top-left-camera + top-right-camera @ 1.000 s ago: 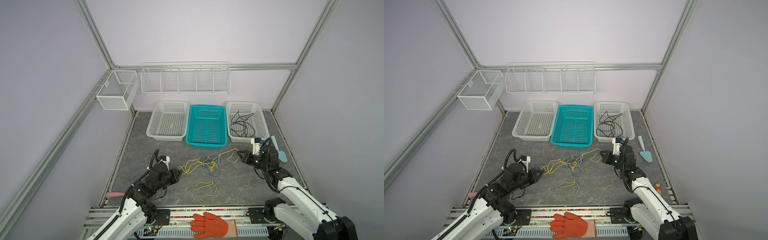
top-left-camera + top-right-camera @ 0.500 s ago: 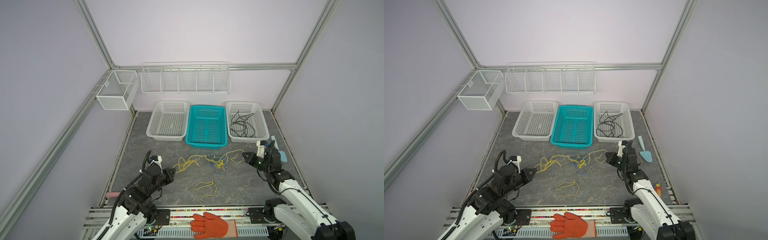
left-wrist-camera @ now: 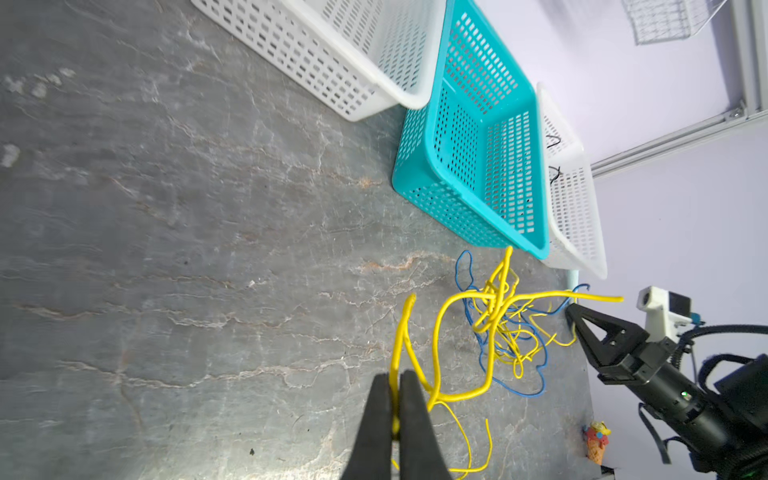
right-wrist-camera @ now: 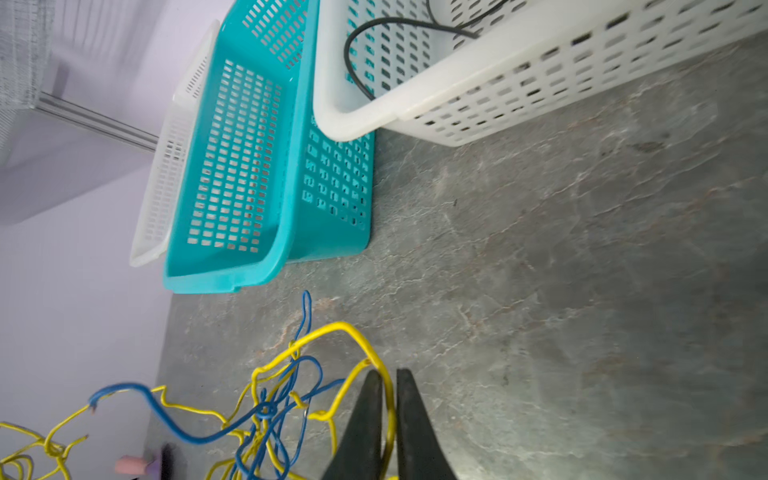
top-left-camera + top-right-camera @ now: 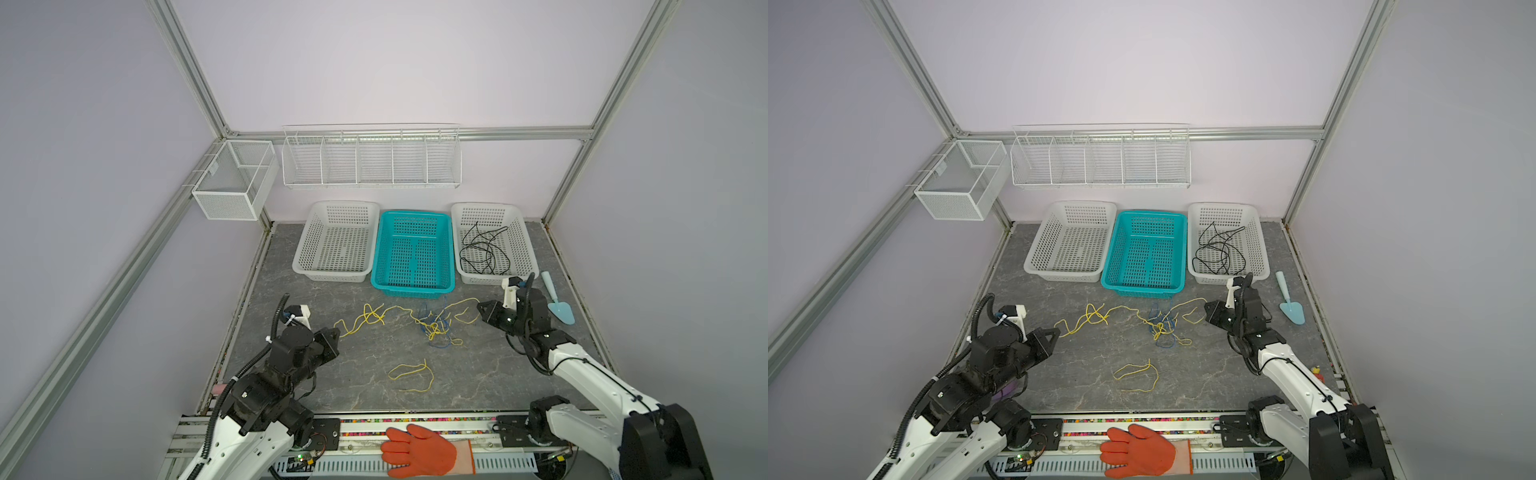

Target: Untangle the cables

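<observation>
Mid-step in pulling the tangle apart: yellow cable [image 5: 372, 318] strung from left gripper [image 3: 395, 376] to right gripper [image 4: 388, 372], lying low across the grey table [image 5: 332, 386] in front of the teal basket [image 5: 411, 249]. Left gripper clamped shut on one end of that strand; right gripper with jaws a sliver apart around the other end, impossible to tell whether biting or merely straddling it. Long axis running side to side in both top views, one end pointing at each gripper, with the knot [image 5: 434, 328] of yellow and blue cable [image 4: 266, 410] bunched nearer the right side. Black cable [image 5: 482, 253] coiled in the white basket [image 5: 521, 232] at the right, apart already; a short yellow piece [image 5: 409, 374] loose nearer the front edge. Next, probably: a sure hold on the right, then a slow outward draw or a pick at the blue loops, gently, to avoid cinching the knot tighter.
</observation>
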